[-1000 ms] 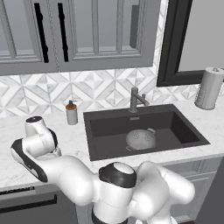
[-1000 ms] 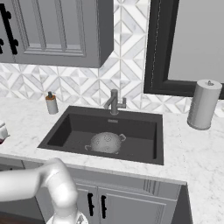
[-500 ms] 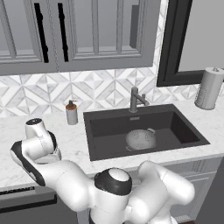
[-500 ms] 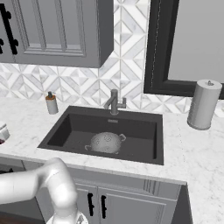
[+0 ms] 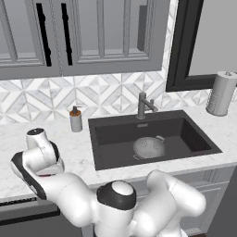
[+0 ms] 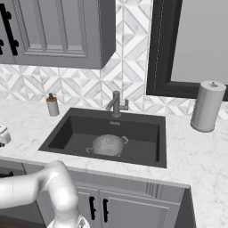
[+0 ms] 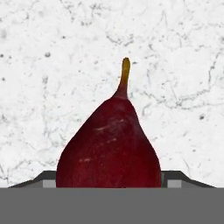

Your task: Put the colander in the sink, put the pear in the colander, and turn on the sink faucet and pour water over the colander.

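White marble counter (image 7: pixel 52 52): one pear (image 7: pixel 109 144) (stemmed); tool (image 7: pixel 109 178) straddling it, grip unclear.

Grey cabinets (image 5: pixel 83 37) — patterned tile backsplash (image 5: pixel 111 95) — white marble counter (image 6: pixel 200 151).

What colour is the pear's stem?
Yellowish brown, darker at its base; the pear itself is dark red. Clearest in the hand view.

No legible text, label, brand, number or sign was found in any view. The small brown soap bottle with dark pump top (image 5: pixel 76 120) carried no readable marking, and neither did the grey cylindrical paper towel roll (image 6: pixel 207 106) or the dark red pear (image 7: pixel 109 147) lying on the white marble counter (image 7: pixel 52 65).
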Robot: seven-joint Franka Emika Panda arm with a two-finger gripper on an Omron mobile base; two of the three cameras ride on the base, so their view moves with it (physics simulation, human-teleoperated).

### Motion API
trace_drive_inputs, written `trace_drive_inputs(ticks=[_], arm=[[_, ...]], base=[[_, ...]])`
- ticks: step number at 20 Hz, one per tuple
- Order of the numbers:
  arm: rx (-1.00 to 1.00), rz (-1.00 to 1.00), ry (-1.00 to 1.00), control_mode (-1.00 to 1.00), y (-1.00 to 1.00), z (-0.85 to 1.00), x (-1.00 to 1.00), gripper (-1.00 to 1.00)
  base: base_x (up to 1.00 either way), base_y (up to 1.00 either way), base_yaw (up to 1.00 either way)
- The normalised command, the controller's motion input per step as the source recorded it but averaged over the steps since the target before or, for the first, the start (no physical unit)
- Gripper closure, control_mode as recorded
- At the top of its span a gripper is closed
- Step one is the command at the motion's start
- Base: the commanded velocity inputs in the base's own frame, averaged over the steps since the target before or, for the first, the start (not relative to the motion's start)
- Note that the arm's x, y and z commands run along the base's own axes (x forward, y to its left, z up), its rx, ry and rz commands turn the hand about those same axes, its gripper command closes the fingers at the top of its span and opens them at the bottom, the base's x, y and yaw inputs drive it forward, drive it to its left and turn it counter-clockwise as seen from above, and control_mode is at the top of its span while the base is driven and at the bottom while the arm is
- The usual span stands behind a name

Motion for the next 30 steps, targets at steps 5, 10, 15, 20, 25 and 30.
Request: trace_drive_inputs(ticks=[5, 10, 15, 20, 25, 30], arm=[[0.00, 0.08, 0.00, -1.00, -0.18, -0.08, -0.01, 1.00], [0.00, 0.01, -0.06, -1.00, -0.33, -0.10, -0.07, 1.00], [0.00, 0.00, 0.01, -1.00, -0.57, 0.16, -0.01, 1.00], [0.00, 0.00, -0.01, -1.00, -0.64, 0.33, -0.01, 1.00], [0.00, 0.00, -0.07, -1.00, -0.71, 0.35, 0.00, 1.00], [0.00, 0.00, -0.08, -1.00, -0.75, 0.29, 0.00, 1.00]], base=[[0.00, 0.00, 0.00], [0.00, 0.00, 0.00], [0.00, 0.00, 0.00], [0.00, 0.00, 0.00], [0.00, 0.00, 0.00], [0.00, 0.00, 0.00]])
